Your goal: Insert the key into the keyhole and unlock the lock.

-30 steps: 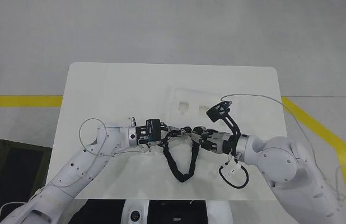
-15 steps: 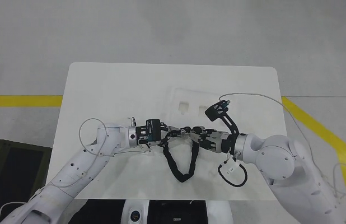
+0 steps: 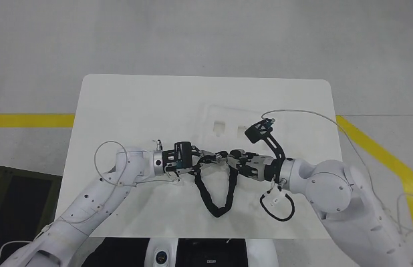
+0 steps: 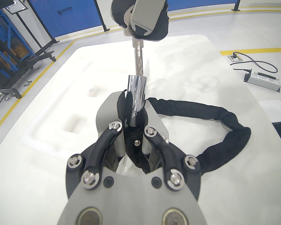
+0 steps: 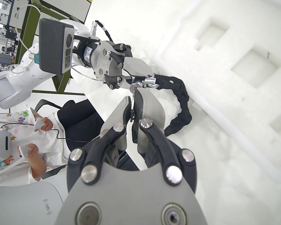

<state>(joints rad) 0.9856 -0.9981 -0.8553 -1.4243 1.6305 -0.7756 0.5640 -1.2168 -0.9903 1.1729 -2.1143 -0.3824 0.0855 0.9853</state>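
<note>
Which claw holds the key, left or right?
The right claw, shut on the key by its head. The left claw instead grips the chrome lock cylinder.

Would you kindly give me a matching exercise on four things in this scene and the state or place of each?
Column 1: 1 key; 2 lock cylinder; 3 chain sleeve; 4 foam tray.
Column 2: A white, with rectangular recesses; B clamped in the left gripper; C black, looped on the table; D pinched in the right gripper.
Pairs: 1-D; 2-B; 3-C; 4-A.
</note>
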